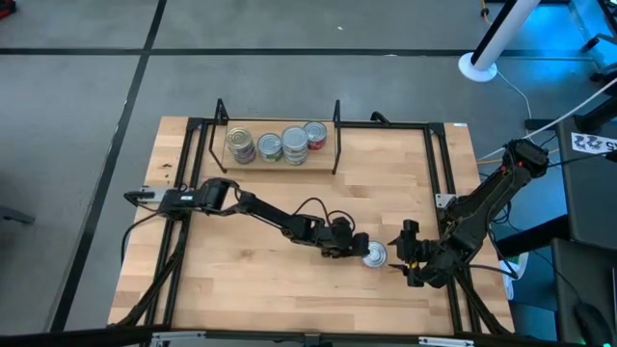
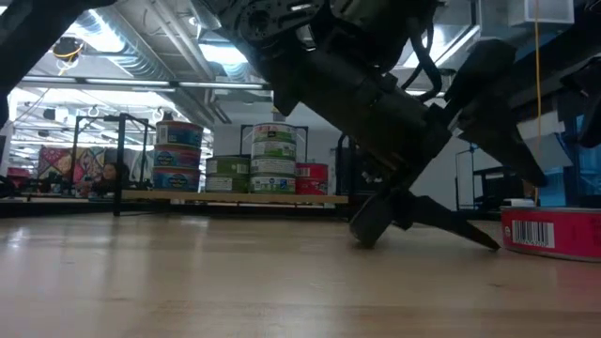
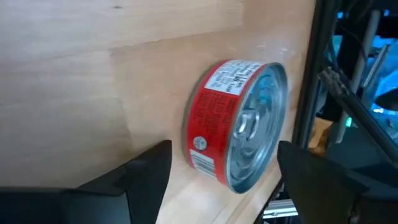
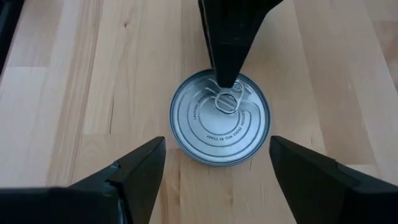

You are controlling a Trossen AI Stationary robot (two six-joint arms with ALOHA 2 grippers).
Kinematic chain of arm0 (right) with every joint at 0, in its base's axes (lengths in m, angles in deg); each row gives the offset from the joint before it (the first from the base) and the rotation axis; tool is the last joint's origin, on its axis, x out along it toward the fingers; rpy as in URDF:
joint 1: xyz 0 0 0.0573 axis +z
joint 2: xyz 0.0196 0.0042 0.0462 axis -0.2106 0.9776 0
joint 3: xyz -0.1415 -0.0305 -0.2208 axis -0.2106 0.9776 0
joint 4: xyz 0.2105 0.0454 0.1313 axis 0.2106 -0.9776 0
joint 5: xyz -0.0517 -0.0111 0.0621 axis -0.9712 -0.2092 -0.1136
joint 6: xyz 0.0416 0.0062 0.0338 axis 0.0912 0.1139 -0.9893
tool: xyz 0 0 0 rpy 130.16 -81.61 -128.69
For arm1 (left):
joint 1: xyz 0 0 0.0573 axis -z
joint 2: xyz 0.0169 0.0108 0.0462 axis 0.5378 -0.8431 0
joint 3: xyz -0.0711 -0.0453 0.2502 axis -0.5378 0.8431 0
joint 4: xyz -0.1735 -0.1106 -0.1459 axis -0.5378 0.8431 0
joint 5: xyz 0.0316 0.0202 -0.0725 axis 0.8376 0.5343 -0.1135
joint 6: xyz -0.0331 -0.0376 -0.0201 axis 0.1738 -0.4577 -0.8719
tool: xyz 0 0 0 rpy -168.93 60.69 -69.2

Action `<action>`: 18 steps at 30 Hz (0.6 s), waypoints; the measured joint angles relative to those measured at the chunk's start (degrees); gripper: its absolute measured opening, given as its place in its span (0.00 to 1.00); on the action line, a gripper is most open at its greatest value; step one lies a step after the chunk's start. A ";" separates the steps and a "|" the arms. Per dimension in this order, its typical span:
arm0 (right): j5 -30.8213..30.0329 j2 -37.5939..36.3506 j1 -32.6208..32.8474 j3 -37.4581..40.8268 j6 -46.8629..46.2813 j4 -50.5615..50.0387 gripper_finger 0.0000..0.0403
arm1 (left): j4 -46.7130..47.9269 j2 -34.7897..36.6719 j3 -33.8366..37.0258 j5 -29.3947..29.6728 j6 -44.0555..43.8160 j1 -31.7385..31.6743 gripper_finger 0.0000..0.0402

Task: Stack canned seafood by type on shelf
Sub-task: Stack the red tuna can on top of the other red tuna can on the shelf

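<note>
A short round tin with a red side label and a silver pull-tab lid stands upright on the wooden table near its right front, also visible as the tin and the tin. My left gripper reaches it from the left, open and rolled onto its side, its fingers apart with the tin ahead between them. My right gripper hovers open just right of the tin. The shelf at the far middle carries several stacked tins. My left gripper has one fingertip over the tin's lid by the pull tab, coming in slanting down from the table's left. I cannot tell whether that fingertip touches the lid. The tin stands flat on the table.
Black frame rails run along the table's edges, close to the tin on the right. Bare wood lies between the shelf and the near edge. A white post stands beyond the far right corner.
</note>
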 joint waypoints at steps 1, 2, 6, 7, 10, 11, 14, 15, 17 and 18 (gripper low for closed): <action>0.02 0.00 0.00 0.00 0.00 0.00 0.72 | 0.58 0.00 0.00 0.00 -0.11 -0.03 0.70; 0.01 0.00 0.00 0.00 0.00 -0.01 0.72 | 0.96 0.02 0.00 0.00 -0.22 -0.04 0.68; 0.01 0.00 0.00 0.00 0.29 -0.09 0.72 | 1.12 0.02 -0.02 0.00 -0.21 -0.06 0.59; 0.02 0.00 0.00 0.00 0.80 -0.11 0.72 | 1.18 0.02 -0.02 0.00 -0.19 -0.10 0.56; 0.00 0.00 0.02 0.00 1.49 -0.11 0.72 | 1.39 0.02 -0.02 -0.04 0.65 -0.16 0.49; -0.01 0.00 0.02 0.00 1.49 -0.09 0.72 | 1.42 0.02 -0.02 -0.04 0.88 -0.21 0.47; 0.00 0.00 0.02 0.00 1.49 -0.09 0.72 | 1.50 0.02 0.00 -0.02 0.81 -0.27 0.42; -0.02 -0.01 0.02 0.00 1.49 -0.09 0.72 | 1.57 0.02 0.00 -0.02 0.81 -0.27 0.40; 0.00 -0.02 0.02 0.00 1.49 -0.09 0.72 | 2.33 0.02 0.00 -0.02 0.82 -0.27 0.38; 0.00 -0.02 0.02 0.00 1.48 -0.09 0.72 | 2.91 0.04 0.00 -0.02 0.82 -0.29 0.37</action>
